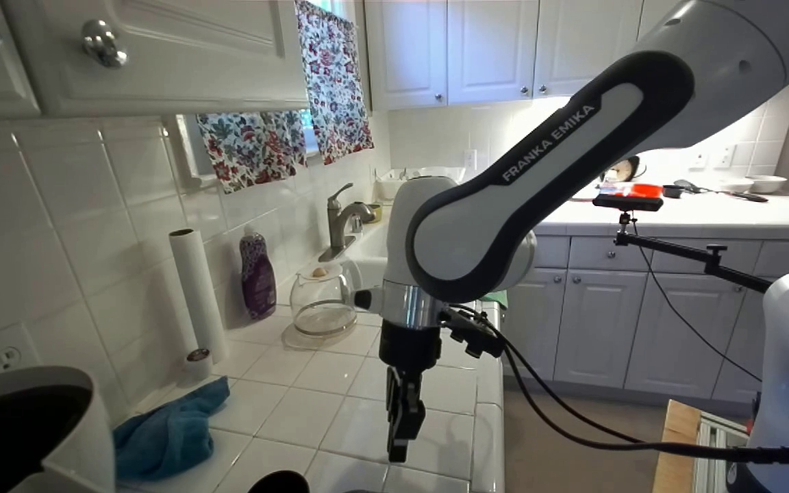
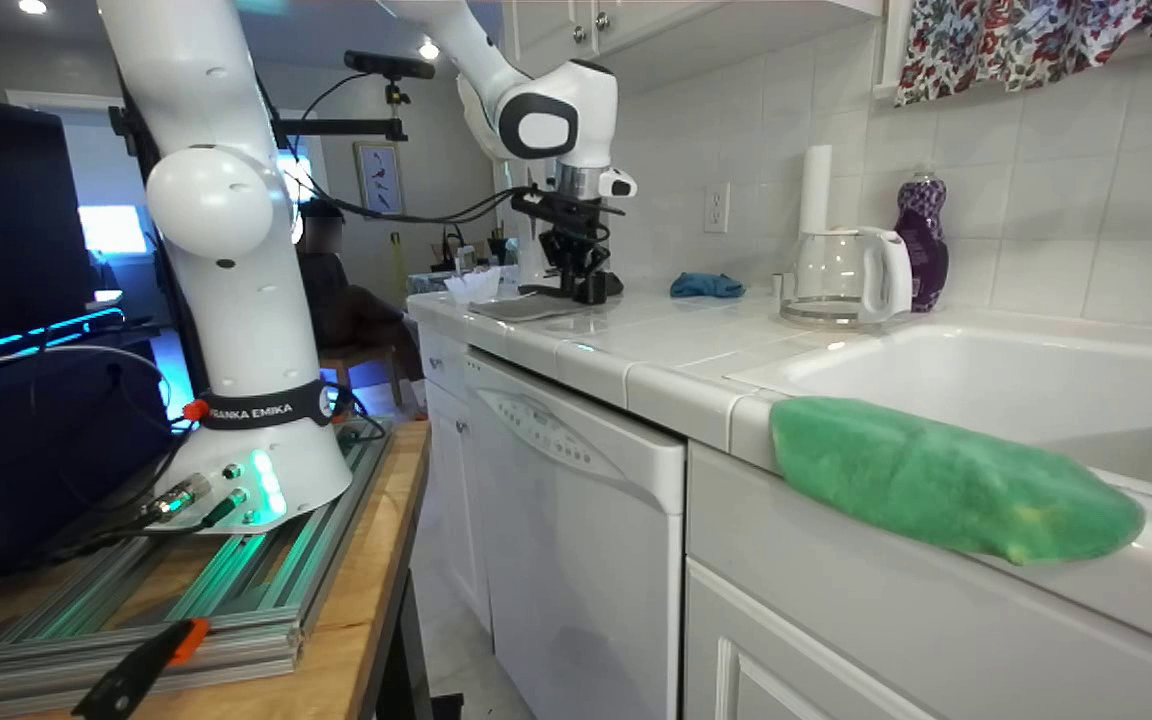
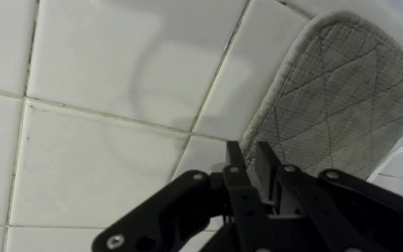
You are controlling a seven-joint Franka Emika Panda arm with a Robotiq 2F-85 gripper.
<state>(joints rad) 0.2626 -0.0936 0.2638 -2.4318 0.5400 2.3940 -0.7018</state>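
Observation:
My gripper (image 3: 247, 147) is partly open, with nothing between its fingers. In the wrist view it is over the edge of a grey quilted mat (image 3: 341, 94), one fingertip at the pale border and the other over the mat. The gripper points down above the white tiled counter in both exterior views (image 1: 398, 445) (image 2: 591, 290). The fingertips are just above the mat. The mat also shows in an exterior view (image 2: 526, 309) at the counter's front edge. A crumpled blue cloth (image 1: 168, 431) lies on the counter farther toward the wall.
A glass carafe (image 1: 326, 311), purple bottle (image 1: 257, 277) and white paper roll (image 1: 199, 294) stand along the wall by the sink (image 2: 1036, 345). A white appliance (image 1: 83, 424) and dark round object (image 1: 279, 483) are nearby. White paper (image 2: 474, 286) lies beside the mat. Green cloth (image 2: 936, 480) hangs over the sink edge.

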